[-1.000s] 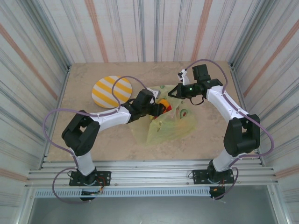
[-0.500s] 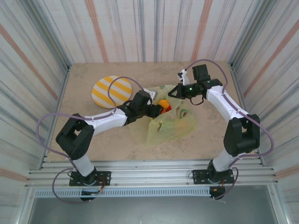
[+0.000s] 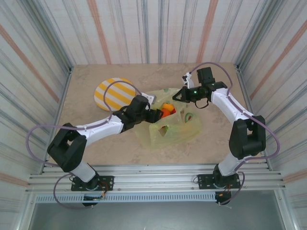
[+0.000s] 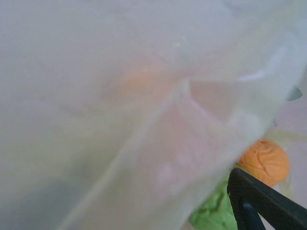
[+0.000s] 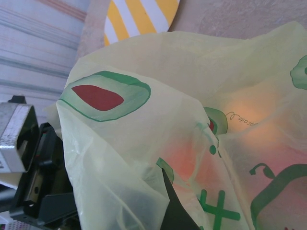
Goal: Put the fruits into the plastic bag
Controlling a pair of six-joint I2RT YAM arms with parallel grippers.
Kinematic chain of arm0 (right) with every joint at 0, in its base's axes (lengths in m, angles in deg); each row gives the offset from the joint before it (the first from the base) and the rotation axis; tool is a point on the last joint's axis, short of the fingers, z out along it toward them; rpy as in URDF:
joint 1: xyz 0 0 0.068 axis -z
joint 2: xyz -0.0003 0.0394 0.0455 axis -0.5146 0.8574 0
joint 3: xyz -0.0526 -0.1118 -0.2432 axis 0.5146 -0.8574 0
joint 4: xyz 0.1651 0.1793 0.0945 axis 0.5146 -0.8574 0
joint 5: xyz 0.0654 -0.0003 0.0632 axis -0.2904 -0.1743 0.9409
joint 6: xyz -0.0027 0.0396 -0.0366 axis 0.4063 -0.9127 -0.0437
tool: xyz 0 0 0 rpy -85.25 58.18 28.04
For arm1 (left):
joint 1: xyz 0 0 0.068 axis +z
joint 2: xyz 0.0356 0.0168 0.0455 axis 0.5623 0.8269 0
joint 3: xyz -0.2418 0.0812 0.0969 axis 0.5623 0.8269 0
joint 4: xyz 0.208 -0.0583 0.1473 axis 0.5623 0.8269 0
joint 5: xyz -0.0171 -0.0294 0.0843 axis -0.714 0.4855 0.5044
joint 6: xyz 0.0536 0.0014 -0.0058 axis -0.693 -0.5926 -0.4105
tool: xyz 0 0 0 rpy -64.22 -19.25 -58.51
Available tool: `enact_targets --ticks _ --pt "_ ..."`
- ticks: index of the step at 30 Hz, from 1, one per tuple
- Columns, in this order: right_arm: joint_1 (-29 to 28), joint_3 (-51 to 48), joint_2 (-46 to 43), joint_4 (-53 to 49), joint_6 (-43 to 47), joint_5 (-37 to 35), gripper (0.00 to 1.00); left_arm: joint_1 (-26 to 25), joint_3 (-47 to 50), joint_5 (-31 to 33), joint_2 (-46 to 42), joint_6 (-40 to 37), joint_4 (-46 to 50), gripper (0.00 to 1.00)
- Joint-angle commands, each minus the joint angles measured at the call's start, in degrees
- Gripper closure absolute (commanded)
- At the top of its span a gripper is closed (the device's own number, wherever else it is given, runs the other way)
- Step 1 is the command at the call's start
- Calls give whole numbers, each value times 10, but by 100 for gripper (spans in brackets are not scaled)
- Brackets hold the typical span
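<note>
One fruit in transit: small round orange toy fruit (image 3: pixel 165 110) sits at the mouth of the crinkly translucent yellow-green plastic bag (image 3: pixel 175 129). A green pear-like piece (image 4: pixel 211 216) lies just beside it, and red glows through the film.

Since a second ago the left arm has drawn back slightly from the opening. Left claw (image 3: pixel 158 114) is veiled by film, but open. Judgement: drop-off under way.

Right claw (image 3: pixel 181 94) is clamped shut on the bag's far edge, lifting it.

Beige stone-look surface (image 3: pixel 96 139). Round yellow-and-white striped plate (image 3: pixel 114 93) lies left of the bag. Corrugated striped walls (image 3: pixel 144 28) stand on three sides.
</note>
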Motion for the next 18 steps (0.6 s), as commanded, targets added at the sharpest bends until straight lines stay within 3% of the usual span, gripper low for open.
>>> enact_targets --ticks 1,12,18 --pt "6 -6 6 1 -4 1 100 5 18 6 -43 -10 16 16" --pt "6 -7 5 3 -4 2 100 34 76 14 -146 -14 31 17" --pt "5 -7 6 5 -6 2 100 62 97 -28 -197 -18 23 20"
